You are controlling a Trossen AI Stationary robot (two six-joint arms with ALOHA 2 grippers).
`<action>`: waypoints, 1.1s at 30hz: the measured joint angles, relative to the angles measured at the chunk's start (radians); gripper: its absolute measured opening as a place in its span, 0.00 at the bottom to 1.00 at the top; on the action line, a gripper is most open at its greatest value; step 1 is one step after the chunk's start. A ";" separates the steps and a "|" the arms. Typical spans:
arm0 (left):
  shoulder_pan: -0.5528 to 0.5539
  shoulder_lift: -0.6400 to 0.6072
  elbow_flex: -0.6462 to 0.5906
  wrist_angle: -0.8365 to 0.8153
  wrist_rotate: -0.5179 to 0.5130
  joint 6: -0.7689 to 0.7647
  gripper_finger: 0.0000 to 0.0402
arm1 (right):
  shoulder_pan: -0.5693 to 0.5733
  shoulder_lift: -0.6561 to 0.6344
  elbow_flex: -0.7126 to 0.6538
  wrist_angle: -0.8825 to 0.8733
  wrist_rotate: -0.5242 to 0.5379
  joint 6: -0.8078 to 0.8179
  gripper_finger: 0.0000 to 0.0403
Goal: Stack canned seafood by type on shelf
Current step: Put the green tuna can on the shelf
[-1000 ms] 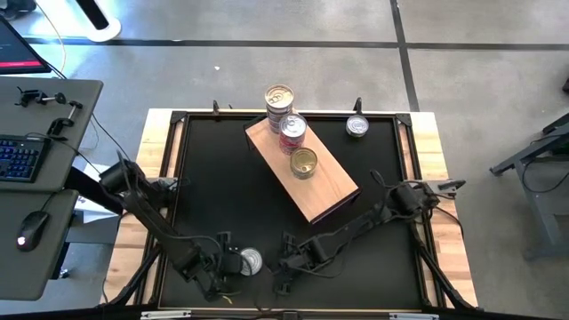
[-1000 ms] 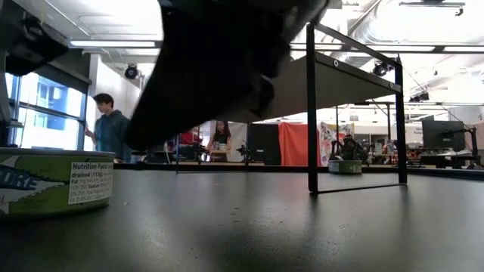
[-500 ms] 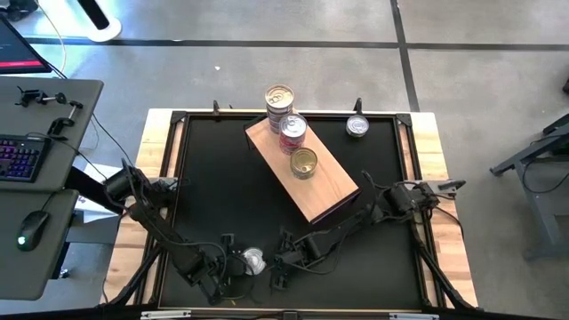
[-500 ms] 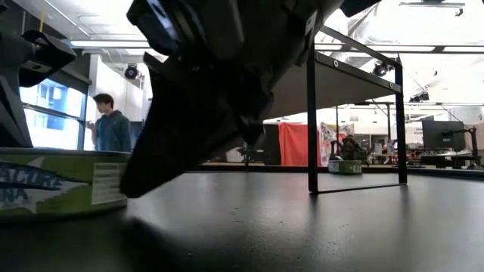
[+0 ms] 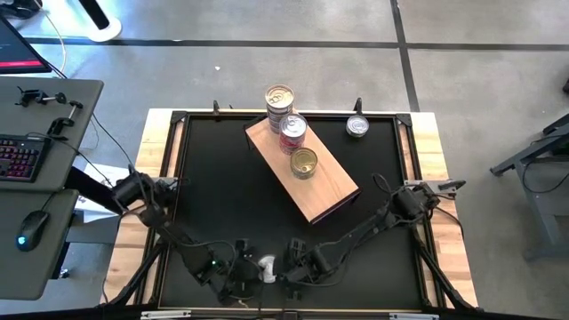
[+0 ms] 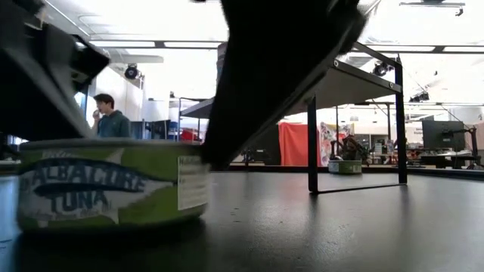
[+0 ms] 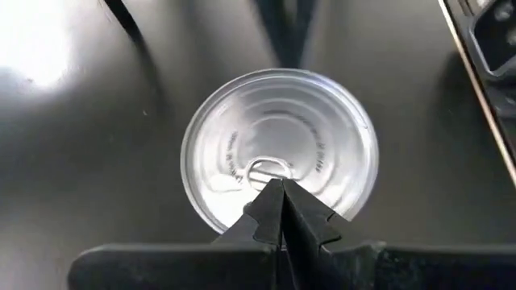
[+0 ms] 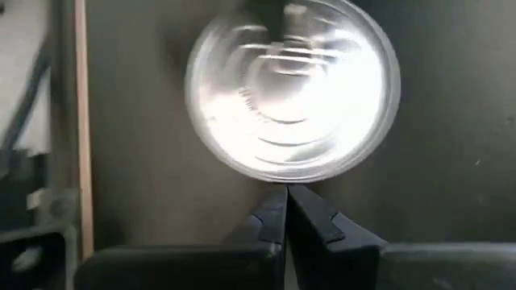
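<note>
A flat tin with a silver pull-tab lid (image 5: 265, 267) and a green "Albacore Tuna" label (image 6: 113, 185) stands on the black table near its near edge. My left gripper (image 5: 242, 271) is shut just left of it, its tips over the lid (image 7: 274, 189). My right gripper (image 5: 296, 267) is shut just right of it, its tips at the tin's rim (image 8: 286, 193). The wooden shelf (image 5: 324, 191) stands slantwise at the table's middle and far side. It carries a silver-lidded tin (image 5: 279, 96), a red-labelled tin (image 5: 292, 130) and a gold-lidded tin (image 5: 304, 163). My left gripper has its shut fingertips (image 7: 270, 201) over the tin's lid beside the pull tab (image 7: 262, 171), slanting in from the table's left. I cannot tell whether they touch the lid. My right gripper has its shut fingertips (image 8: 278, 205) at the tin's rim (image 8: 282, 179), coming from the table's right. The tin stands flat on the table.
One more silver tin (image 5: 357, 127) stands on the black table at the far right. The shelf is raised on thin black legs (image 6: 311, 113). A raised frame (image 5: 178, 178) runs round the table. Bare black table lies between the near tin and the shelf.
The near tin has slid a little toward the table's right and near edge, staying flat. My left gripper has followed it toward the right. My right gripper has drawn back toward the right along the near edge.
</note>
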 joint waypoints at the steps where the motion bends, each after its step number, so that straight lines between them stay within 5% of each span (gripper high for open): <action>1: 0.008 0.001 0.000 0.009 -0.001 0.010 0.00 | 0.007 0.000 0.017 -0.026 -0.002 -0.002 0.00; 13: 0.072 0.003 -0.002 0.048 -0.007 0.102 0.00 | 0.029 -0.005 0.140 -0.071 0.055 -0.022 0.00; 20: 0.076 -0.087 -0.007 0.023 -0.014 0.157 0.00 | 0.037 -0.005 0.165 -0.242 0.057 -0.031 0.00; 33: 0.075 -0.121 -0.048 0.008 0.031 0.178 0.00 | 0.015 -0.003 -0.066 -0.053 -0.015 0.033 0.00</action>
